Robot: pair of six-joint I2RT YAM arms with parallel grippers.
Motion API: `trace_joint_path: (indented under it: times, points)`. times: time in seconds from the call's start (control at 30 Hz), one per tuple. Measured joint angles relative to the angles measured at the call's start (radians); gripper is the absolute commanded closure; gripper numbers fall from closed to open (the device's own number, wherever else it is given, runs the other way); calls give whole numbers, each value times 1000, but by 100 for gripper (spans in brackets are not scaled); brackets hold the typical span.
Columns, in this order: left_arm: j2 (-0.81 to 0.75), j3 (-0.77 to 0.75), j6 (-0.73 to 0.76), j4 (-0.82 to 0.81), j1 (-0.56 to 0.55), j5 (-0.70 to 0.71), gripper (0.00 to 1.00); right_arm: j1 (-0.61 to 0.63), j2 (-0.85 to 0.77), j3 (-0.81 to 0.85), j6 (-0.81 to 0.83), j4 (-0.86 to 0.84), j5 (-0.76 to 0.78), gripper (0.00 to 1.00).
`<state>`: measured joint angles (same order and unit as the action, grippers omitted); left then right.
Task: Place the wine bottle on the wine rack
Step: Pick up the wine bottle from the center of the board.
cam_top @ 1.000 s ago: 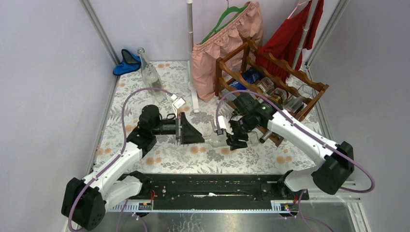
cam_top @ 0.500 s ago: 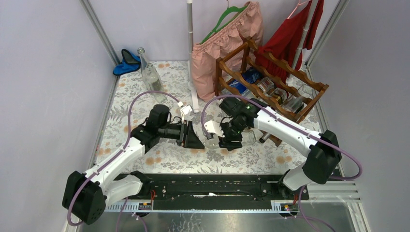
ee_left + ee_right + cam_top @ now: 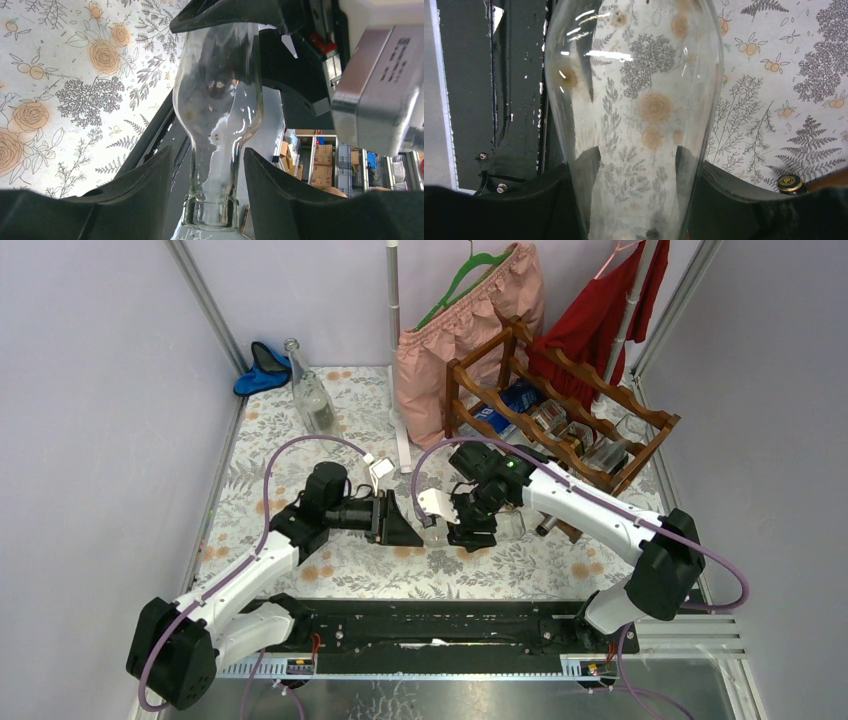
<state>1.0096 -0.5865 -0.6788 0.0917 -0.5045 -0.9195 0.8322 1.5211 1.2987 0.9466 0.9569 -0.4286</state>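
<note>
Wine bottle [image 3: 217, 95] hangs near the wine rack's [image 3: 598, 381] front, right claw [image 3: 638, 165] clamped on its body, left claw [image 3: 207, 157] apart astride the neck (not yet gripping); smooth glass may slip mid-handover.

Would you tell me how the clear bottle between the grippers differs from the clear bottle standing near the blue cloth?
The held bottle lies sideways; the standing bottle is upright. The held bottle is clamped by the right gripper; the standing bottle is untouched. Both are clear glass.

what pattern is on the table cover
The white table cover has grey ferns and orange roses, clearest in the left wrist view.
</note>
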Motion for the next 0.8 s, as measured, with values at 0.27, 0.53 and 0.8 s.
trace_joint_path:
  times: [0.27,0.53,0.8]
  points:
    - [9,6,-53,-79,0,-11,54,13,0,0,-1,0,2,100]
    - [14,17,-64,-105,0,-44,95,16,0,-1,10,11,17,100]
    - [29,17,-49,-106,1,-56,78,18,0,-1,7,15,24,100]
